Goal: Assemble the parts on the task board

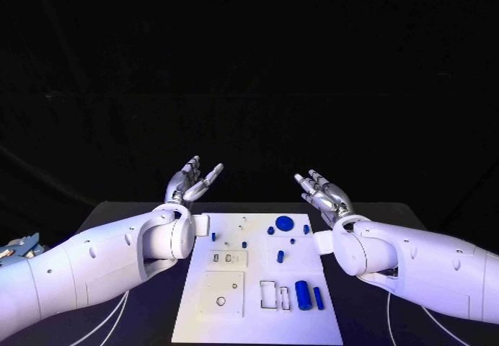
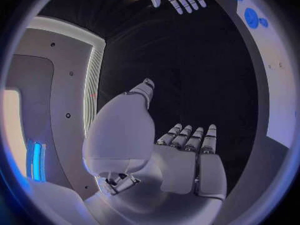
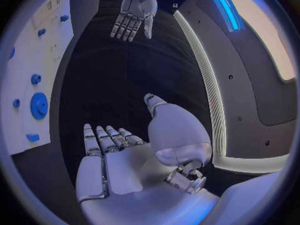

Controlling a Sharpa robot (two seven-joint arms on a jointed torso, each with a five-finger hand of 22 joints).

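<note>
Black table (image 1: 135, 216) | task board (image 1: 260, 317) unlabelled | both robot hands empty, fingers apart

Table: a black table (image 1: 135, 216) is carrying everything, its top running from the dark backdrop towards the camera.
Task board: a white task board (image 1: 260, 317) is lying flat on the middle of the table, its long side running away from the camera.
Cables: thin pale cables (image 1: 109, 321) are trailing over the table on the robot's left of the board, and another (image 1: 390, 317) is lying on its right.
Left edge: a small blue-and-white object (image 1: 16, 247) is sitting at the table's left edge; what it is cannot be told.
</note>
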